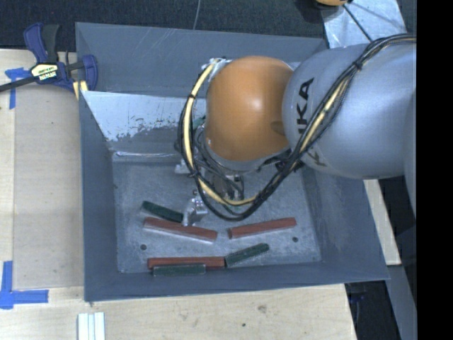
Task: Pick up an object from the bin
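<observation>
Hanging right by the left red stick (170, 227) is the gripper (195, 210); clenched or released, I can't tell.

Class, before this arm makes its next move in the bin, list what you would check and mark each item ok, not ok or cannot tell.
1. Claw is inside the bin, low over its floor: ok.
2. A thing lies close by the claw, the long reddish-brown stick: ok.
3. Claw touches that stick: cannot tell.
4. That stick is free of neighbours: not ok, the short dark green stick lies right beside it.
5. The red stick on the right lies well apart from the claw: ok.
6. Claw is clear of the bin's walls: ok.
</observation>
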Robot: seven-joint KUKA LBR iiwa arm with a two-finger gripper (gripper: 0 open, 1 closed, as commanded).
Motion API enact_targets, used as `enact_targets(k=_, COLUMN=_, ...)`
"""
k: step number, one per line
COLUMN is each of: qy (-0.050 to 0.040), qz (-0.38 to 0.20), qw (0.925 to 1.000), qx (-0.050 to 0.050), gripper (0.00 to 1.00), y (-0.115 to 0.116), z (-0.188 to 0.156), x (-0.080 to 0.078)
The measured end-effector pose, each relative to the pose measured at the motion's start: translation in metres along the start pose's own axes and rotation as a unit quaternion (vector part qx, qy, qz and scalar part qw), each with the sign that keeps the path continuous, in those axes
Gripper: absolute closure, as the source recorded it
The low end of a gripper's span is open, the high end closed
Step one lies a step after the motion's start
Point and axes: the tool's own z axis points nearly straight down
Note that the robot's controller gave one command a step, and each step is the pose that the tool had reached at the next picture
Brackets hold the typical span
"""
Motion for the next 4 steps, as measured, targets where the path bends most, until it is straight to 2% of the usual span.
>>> enact_targets(k=1, qy=0.0024, qz=-0.036, qw=0.9993, qx=0.001, gripper=0.00, y=-0.007, z=0.071, x=0.026)
enact_targets(k=2, qy=-0.0044, qz=0.036, qw=0.9994, qx=0.000, gripper=1.00, y=-0.049, z=0.118, x=0.007)
enact_targets(k=3, qy=-0.0043, qz=0.036, qw=0.9994, qx=0.000, gripper=1.00, y=-0.049, z=0.118, x=0.007)
enact_targets(k=4, qy=0.0086, qz=0.030, qw=0.9995, qx=0.003, gripper=1.00, y=-0.051, z=0.082, x=0.016)
